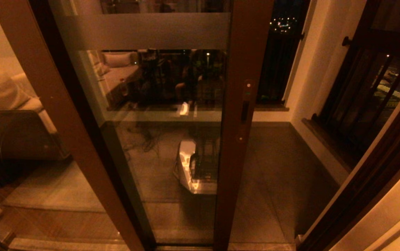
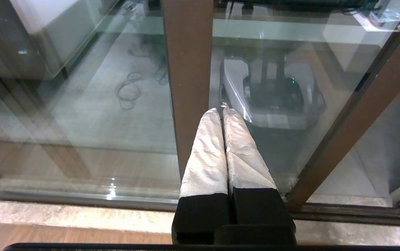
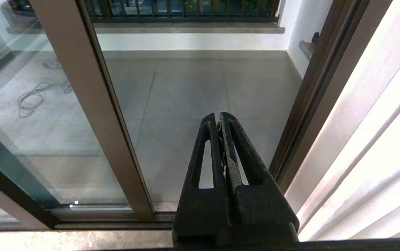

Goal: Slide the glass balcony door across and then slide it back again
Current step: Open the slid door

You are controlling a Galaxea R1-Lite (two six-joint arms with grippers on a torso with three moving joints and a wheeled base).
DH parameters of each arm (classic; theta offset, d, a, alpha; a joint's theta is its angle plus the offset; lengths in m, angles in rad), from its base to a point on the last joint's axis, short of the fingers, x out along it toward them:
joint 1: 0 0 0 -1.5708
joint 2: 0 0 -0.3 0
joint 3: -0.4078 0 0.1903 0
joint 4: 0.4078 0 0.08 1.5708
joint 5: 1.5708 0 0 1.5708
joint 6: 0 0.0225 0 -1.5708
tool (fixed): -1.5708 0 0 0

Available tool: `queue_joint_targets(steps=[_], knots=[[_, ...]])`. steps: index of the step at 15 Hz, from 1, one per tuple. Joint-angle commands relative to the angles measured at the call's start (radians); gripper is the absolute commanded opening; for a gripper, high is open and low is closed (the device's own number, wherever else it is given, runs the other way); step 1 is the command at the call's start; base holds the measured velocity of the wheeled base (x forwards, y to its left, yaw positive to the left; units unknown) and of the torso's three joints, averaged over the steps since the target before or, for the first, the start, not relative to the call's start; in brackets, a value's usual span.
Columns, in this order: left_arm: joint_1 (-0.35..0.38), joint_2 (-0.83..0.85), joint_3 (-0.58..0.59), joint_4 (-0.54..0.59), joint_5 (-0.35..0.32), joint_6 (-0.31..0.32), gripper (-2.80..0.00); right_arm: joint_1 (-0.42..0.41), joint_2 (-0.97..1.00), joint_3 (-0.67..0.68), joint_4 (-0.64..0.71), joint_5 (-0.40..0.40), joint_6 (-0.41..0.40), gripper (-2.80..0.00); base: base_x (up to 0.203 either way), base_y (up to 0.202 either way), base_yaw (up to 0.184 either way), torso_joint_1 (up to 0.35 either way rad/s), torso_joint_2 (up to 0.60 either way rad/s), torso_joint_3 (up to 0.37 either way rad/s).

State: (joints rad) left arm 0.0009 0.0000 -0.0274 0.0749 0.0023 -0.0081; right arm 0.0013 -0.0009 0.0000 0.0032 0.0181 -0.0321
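We see the glass balcony door (image 1: 158, 115) partly open (gap at right); left tool (image 2: 222, 113) and right tool (image 3: 219, 118) closed, empty, off it.

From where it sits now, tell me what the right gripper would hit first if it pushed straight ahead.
Probably nothing close. The right gripper, fingers shut, points through the open gap between the glass balcony door and the dark jamb, down toward the balcony floor tiles. Depth is hard to judge.

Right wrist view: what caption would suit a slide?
Shut right hand hangs before the gap beside the glass balcony door.
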Motion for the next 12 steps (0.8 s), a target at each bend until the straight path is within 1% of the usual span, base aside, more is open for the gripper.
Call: queue_joint_targets(steps=[1, 2, 3, 5, 6, 7, 9, 10, 11, 12], knots=[[0.001, 0.000, -0.016, 0.000, 0.001, 0.007, -2.80, 0.000, -0.001, 0.002, 0.001, 0.001, 0.000, -2.80, 0.000, 0.000, 0.000, 0.000, 0.00, 0.000], [0.001, 0.012, -0.061, 0.004, 0.000, 0.027, -2.80, 0.000, -0.001, 0.002, 0.001, 0.000, 0.000, -2.80, 0.000, 0.000, 0.000, 0.000, 0.00, 0.000], [0.001, 0.051, -0.143, 0.009, -0.002, 0.050, -2.80, 0.000, -0.001, 0.002, 0.001, 0.000, 0.000, -2.80, 0.000, 0.000, 0.000, 0.000, 0.00, 0.000], [0.000, 0.214, -0.336, 0.009, -0.016, 0.067, -2.80, 0.000, -0.001, 0.002, 0.001, 0.000, 0.000, -2.80, 0.000, 0.000, 0.000, 0.000, 0.00, 0.000], [0.000, 0.327, -0.445, 0.009, -0.042, 0.066, -2.80, 0.000, -0.001, 0.002, 0.001, 0.001, 0.000, -2.80, 0.000, 0.000, 0.000, 0.000, 0.00, 0.000], [0.000, 0.434, -0.535, 0.005, -0.088, 0.061, -2.80, 0.000, -0.001, 0.002, 0.001, 0.000, 0.000, -2.80, 0.000, 0.000, 0.000, 0.000, 0.00, 0.000], [-0.002, 0.643, -0.670, -0.020, -0.236, 0.037, -2.80, 0.000, -0.001, 0.002, 0.001, 0.000, 0.000, -2.80, 0.000, 0.000, 0.000, 0.000, 0.00, 0.000], [-0.011, 0.748, -0.726, -0.040, -0.308, 0.010, -2.80, 0.000, -0.001, 0.002, 0.001, 0.000, 0.000, -2.80, 0.000, 0.000, 0.000, 0.000, 0.00, 0.000], [-0.043, 0.843, -0.777, -0.058, -0.355, -0.027, -2.80, 0.000, -0.001, 0.002, 0.001, 0.000, 0.000, -2.80, 0.000, 0.000, 0.000, 0.000, 0.00, 0.000], [-0.115, 0.944, -0.829, -0.074, -0.385, -0.076, -2.80, 0.000, -0.001, 0.002, 0.001, 0.000, 0.000, -2.80, 0.000, 0.000, 0.000, 0.000, 0.00, 0.000]])
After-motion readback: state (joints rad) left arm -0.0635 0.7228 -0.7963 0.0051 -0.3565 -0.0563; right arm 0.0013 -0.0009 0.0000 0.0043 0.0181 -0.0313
